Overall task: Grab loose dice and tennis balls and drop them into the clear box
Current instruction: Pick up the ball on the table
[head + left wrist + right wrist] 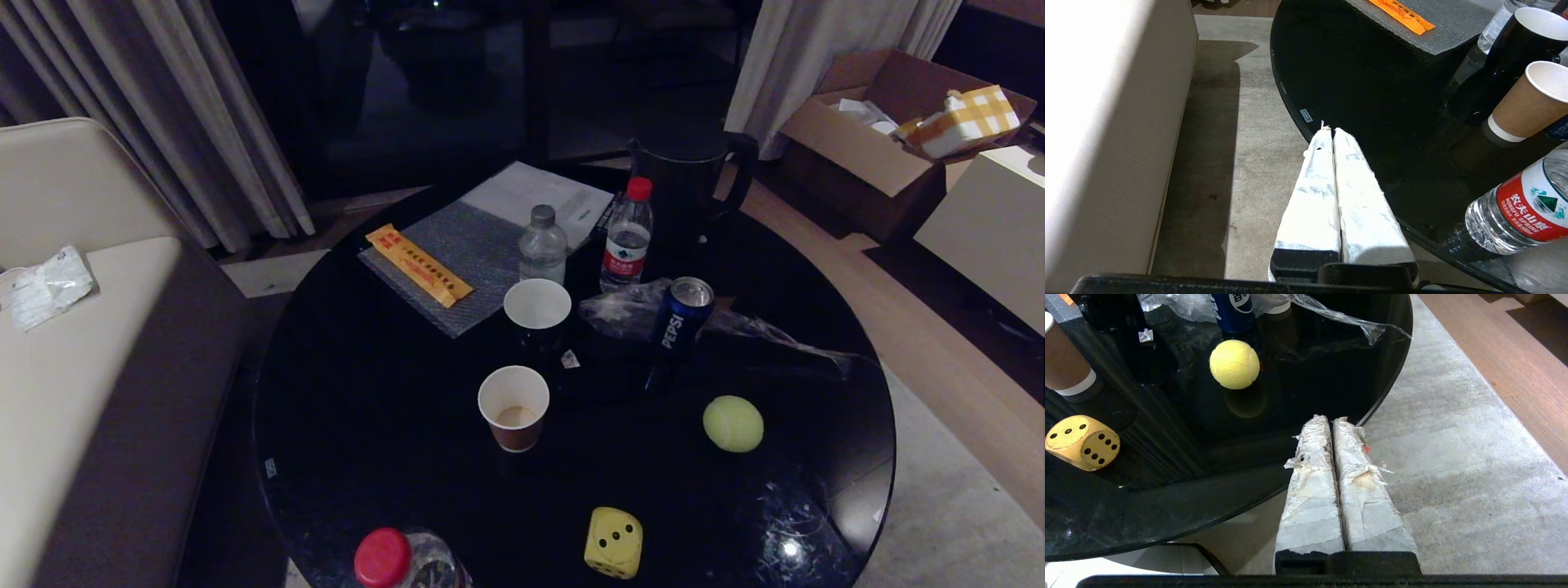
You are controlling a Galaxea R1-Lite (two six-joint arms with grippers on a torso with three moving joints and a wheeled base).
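Both claws, left claw point(1329, 130) and right claw point(1331, 418), are closed and empty; open the right wide before reaching for the tennis ball point(1234, 364) on the table point(392, 408).

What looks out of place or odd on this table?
The blue Pepsi can stands upright beside crumpled clear plastic film. The yellow-green tennis ball and pale yellow die with black pips lie loose on the round black glass table. No clear box is visible in any view.
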